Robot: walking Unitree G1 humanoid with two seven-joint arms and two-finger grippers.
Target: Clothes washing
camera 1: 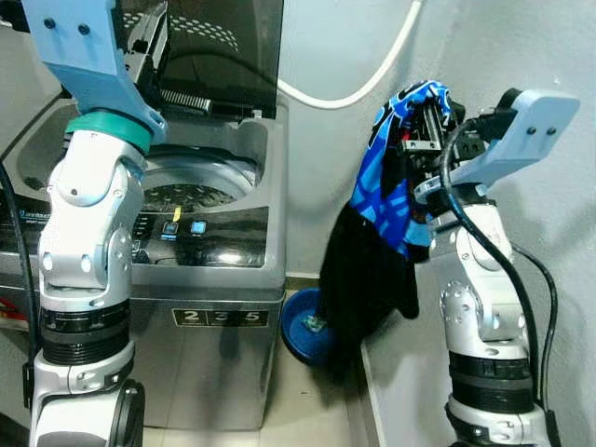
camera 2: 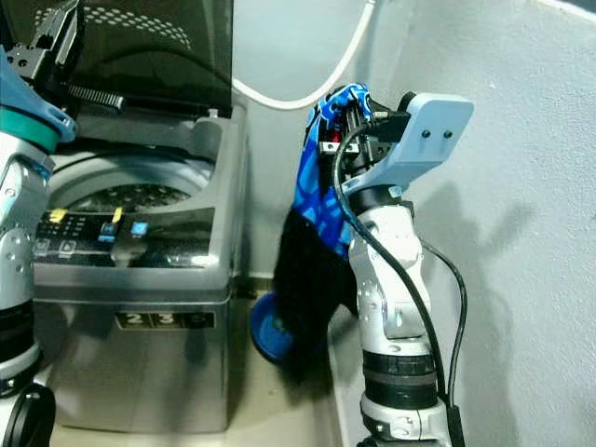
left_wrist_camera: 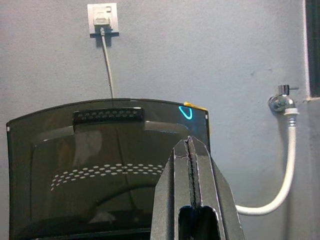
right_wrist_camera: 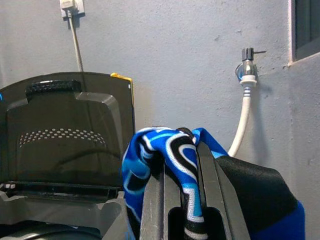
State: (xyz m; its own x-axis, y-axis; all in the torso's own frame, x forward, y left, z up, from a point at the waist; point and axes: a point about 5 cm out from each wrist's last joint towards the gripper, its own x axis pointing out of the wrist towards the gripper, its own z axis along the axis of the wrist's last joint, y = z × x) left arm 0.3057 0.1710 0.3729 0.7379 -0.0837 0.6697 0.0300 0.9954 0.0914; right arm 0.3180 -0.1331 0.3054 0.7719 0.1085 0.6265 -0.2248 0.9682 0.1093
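I see the right end effector (right_wrist_camera: 181,197) clamped narrow on a blue, black and white garment (camera 1: 391,200), fabric pinched between its fingers (right_wrist_camera: 210,200) and draped over them. The garment sits right of centre in the left eye frame, hanging long axis vertical, black lower part down beside the washing machine (camera 1: 209,279). Left end effector (left_wrist_camera: 191,200) is fully closed and empty, facing the raised lid (left_wrist_camera: 100,165).

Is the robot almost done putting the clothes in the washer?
Not yet. Done: the washer's lid stands open, so the drum is ready. In hand: the right tool is shut on a blue and black garment, held up to the right of the washer. The left tool is shut, holding nothing. Left: carry the garment over the drum, drop it in, close the lid.
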